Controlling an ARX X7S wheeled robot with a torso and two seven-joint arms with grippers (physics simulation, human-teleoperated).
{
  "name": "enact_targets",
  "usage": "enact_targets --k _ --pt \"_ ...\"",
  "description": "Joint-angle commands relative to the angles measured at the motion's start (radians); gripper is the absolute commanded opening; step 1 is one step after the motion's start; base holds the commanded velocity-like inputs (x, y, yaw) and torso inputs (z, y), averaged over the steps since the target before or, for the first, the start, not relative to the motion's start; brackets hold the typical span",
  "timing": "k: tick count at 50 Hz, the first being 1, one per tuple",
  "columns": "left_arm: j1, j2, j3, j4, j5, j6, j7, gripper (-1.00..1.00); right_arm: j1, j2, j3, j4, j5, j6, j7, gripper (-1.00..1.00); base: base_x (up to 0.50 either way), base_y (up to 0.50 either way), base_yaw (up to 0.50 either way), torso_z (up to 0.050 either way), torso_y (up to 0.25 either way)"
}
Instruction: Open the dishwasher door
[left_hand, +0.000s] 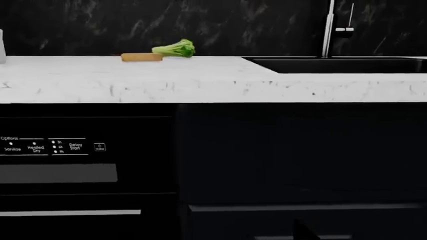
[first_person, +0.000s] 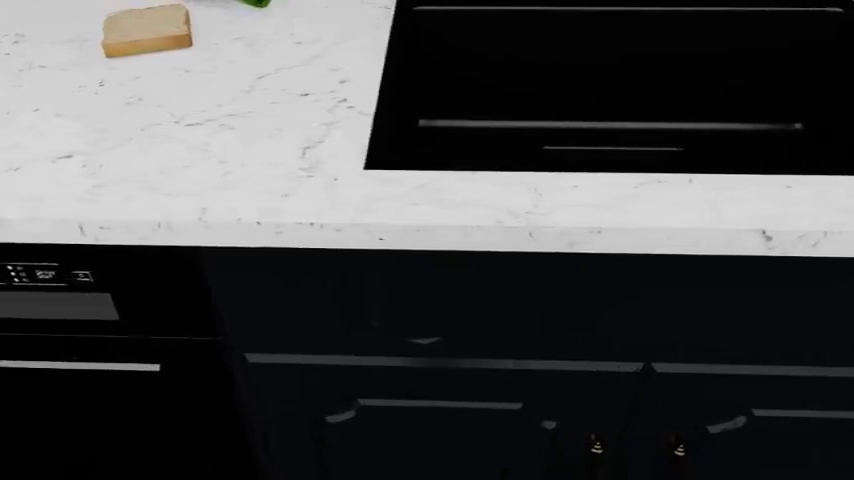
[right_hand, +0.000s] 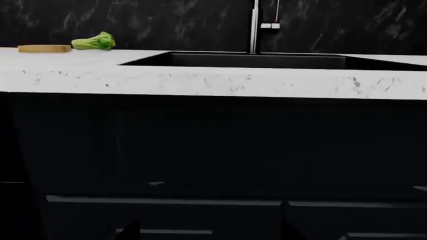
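Observation:
The dishwasher door (left_hand: 80, 185) is a glossy black front under the white countertop. It has white control labels (left_hand: 47, 146), a grey recessed strip (left_hand: 57, 173) and a thin silver bar handle (left_hand: 67, 212), and looks closed. In the head view it sits at the far left (first_person: 80, 400), with its handle (first_person: 80, 366) showing. My left gripper (left_hand: 213, 237) shows one dark fingertip (left_hand: 305, 232) far off centre, in front of the navy cabinet beside the door and apart from the handle. My right gripper (right_hand: 207, 234) is open and empty, facing the cabinet under the sink.
A white marble countertop (first_person: 240, 130) carries a bread slice (first_person: 147, 30) and a green vegetable (left_hand: 175, 48). A black sink (first_person: 601, 90) with a steel faucet (left_hand: 328, 30) lies to the right. Dark navy cabinet doors (first_person: 441, 420) with curved handles stand beside the dishwasher.

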Motion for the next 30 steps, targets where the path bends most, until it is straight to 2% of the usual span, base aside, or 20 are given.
enact_targets --k 1,30 --pt "-0.004 -0.018 0.02 -0.002 -0.015 0.006 -0.014 1.0 -0.003 0.014 -0.018 -0.007 0.017 0.002 0.016 1.0 0.0 0.41 0.0 0.0 0.0" --pt "-0.005 -0.044 0.059 -0.004 -0.062 0.032 -0.034 1.0 -0.014 0.046 -0.043 -0.015 0.06 -0.009 0.048 1.0 0.0 0.41 0.0 0.0 0.0"
